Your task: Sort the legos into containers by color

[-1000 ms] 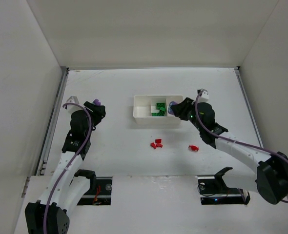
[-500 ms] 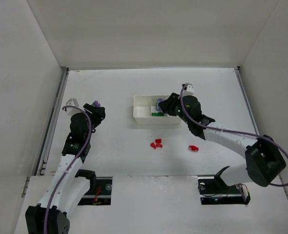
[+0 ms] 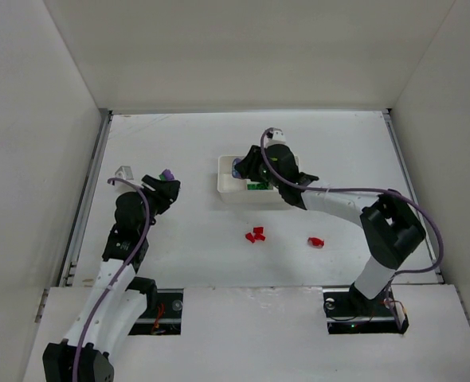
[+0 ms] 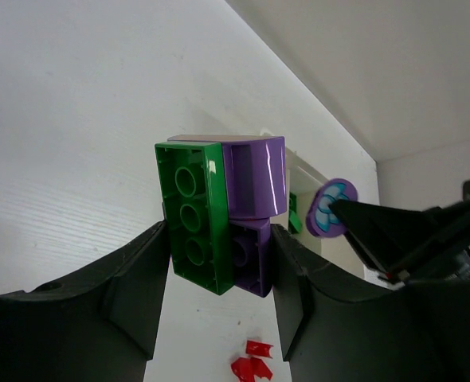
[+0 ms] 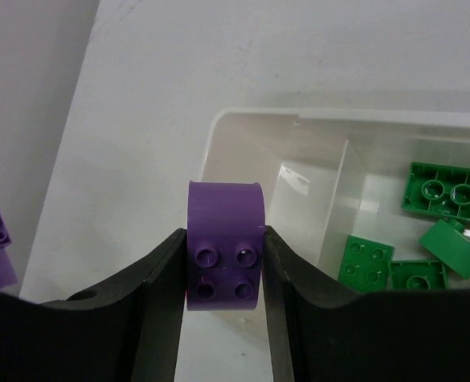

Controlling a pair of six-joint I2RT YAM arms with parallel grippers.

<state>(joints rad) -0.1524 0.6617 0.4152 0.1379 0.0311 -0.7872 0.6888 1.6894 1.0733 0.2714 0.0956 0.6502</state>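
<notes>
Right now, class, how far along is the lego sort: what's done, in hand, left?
Done: green bricks lie in one compartment of the tray. In hand: the right gripper holds a purple brick by the empty end compartment; the left gripper grips a green and purple pair stuck together. Left: red bricks on the table.

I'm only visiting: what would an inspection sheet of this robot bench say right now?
Surface: white table, no spills seen.
Job's things: white three-compartment plastic tray; green bricks in its middle compartment; small red bricks loose on the table.
Clutter: nothing seen.
Grippers: left gripper shut on joined green and purple bricks; right gripper shut on rounded purple brick at the tray's left end.
Cables: purple cables along both arms.
Surroundings: white enclosure walls.
</notes>
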